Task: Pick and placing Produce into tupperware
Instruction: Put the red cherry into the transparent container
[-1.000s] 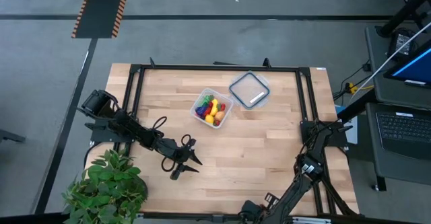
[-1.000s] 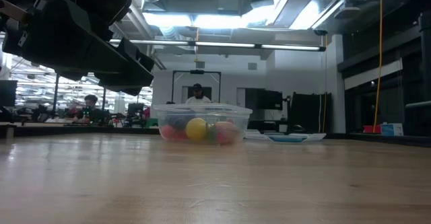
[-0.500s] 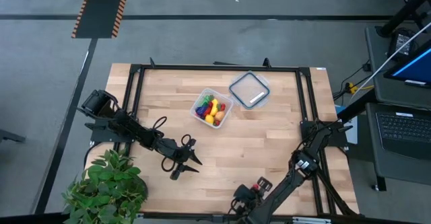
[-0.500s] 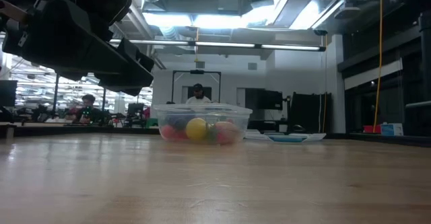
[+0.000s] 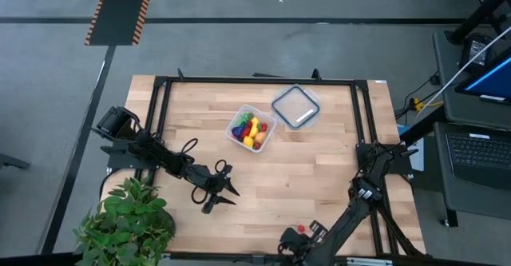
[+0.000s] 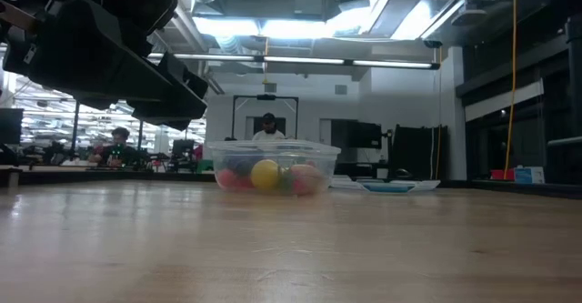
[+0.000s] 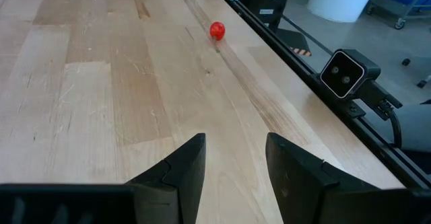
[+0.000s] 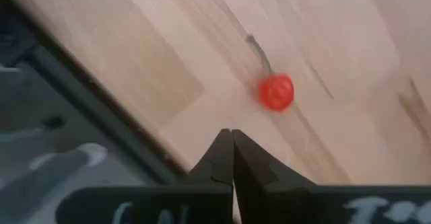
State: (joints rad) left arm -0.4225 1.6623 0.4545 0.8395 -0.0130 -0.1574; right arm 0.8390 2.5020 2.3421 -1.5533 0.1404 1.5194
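Stray small red round toy fruit (image 5: pixel 301 229) near surface's front edge, well apart from clear square plastic tub (image 5: pixel 252 129). Right jaws (image 8: pixel 231 158) closed, just beside it: open first, straddle, then close. Left jaws (image 7: pixel 234 167) parted, empty, waiting.

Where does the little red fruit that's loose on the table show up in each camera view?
High view: red fruit near the table's front edge, by the right tool.
Low view: not in it.
Left wrist view: far off, beside the table's edge rail.
Right wrist view: just past the shut fingertips.
Shared landmark: that edge rail.
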